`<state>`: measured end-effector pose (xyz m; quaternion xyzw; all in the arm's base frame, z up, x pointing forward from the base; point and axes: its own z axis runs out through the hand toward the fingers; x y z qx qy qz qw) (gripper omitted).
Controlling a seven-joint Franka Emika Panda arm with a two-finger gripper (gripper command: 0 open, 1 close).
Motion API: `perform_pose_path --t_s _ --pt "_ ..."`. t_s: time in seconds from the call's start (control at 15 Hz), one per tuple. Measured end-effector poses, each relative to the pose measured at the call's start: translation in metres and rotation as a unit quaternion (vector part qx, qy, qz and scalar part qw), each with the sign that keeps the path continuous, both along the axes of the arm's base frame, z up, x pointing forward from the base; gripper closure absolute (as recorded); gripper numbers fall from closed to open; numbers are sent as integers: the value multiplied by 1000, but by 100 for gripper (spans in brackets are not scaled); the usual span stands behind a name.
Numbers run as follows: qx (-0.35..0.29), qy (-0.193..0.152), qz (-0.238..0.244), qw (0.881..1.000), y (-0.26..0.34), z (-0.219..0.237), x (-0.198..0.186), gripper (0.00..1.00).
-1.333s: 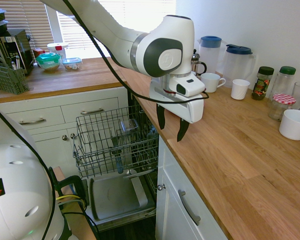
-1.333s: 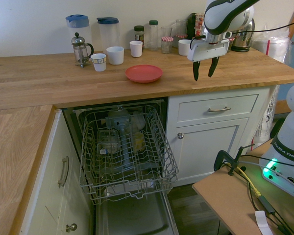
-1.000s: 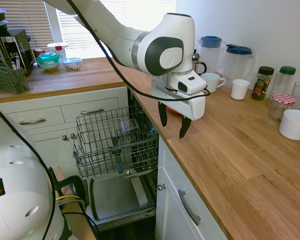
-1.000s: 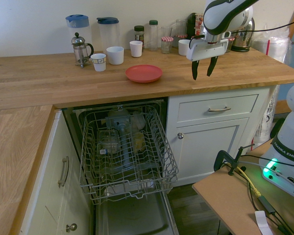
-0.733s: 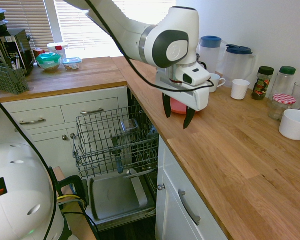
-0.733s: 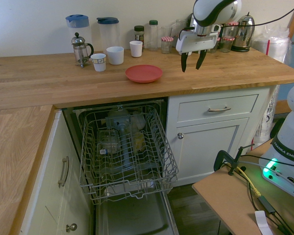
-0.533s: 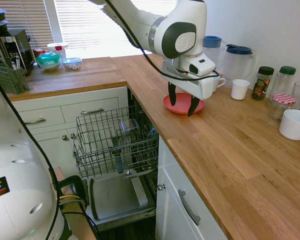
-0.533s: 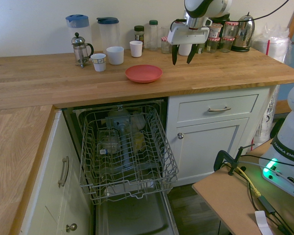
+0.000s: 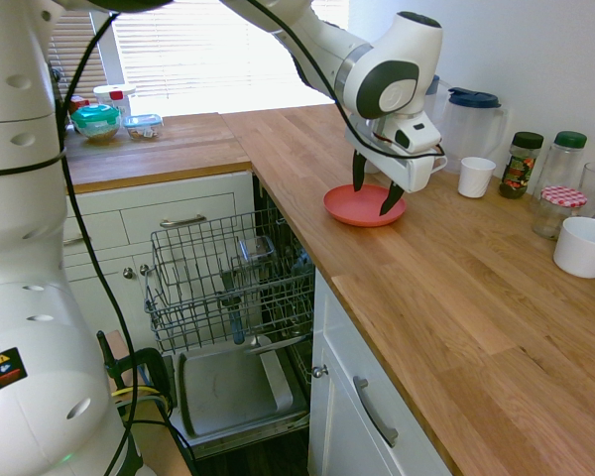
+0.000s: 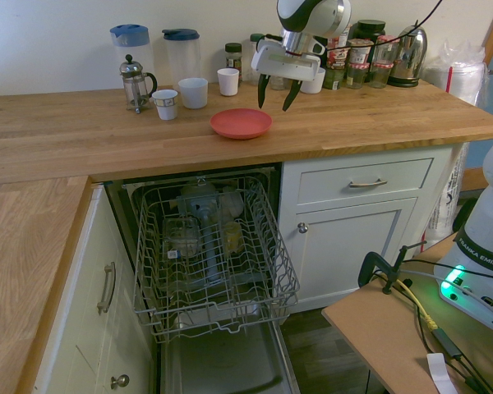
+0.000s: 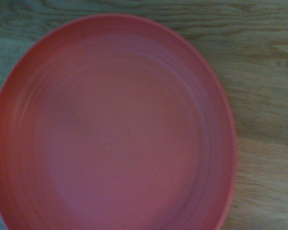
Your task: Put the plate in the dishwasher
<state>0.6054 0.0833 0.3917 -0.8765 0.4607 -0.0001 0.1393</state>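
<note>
Hand: my gripper [image 10: 277, 107], fingers spread, above the plate's edge;
Plate: red, flat on the wooden counter [image 10: 378, 123];
Dishwasher [image 10: 209, 254]: open, rack out;

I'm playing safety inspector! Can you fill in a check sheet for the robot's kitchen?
Surface: wooden counter, dry-looking.
Plate: red, lying flat on the counter.
Dishwasher: open, rack pulled out, with a clear container in it.
Clutter: cups, a French press, pitchers and jars near the wall; a kettle too.
Jaws: open, above the plate, holding nothing.
Cables: one black cable runs along the arm.
Surroundings: window blinds behind the counter; white cupboards below.
People: nothing seen.
</note>
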Motion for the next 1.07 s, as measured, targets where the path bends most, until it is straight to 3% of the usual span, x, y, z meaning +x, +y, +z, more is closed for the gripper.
perform_pose_path --t_s 0.67,0.73,1.07 --pt "15 13 -89 996 -5 -29 15 0" --pt "14 13 -92 996 -7 -30 16 100" --pt "15 11 -95 995 -9 -33 24 100"
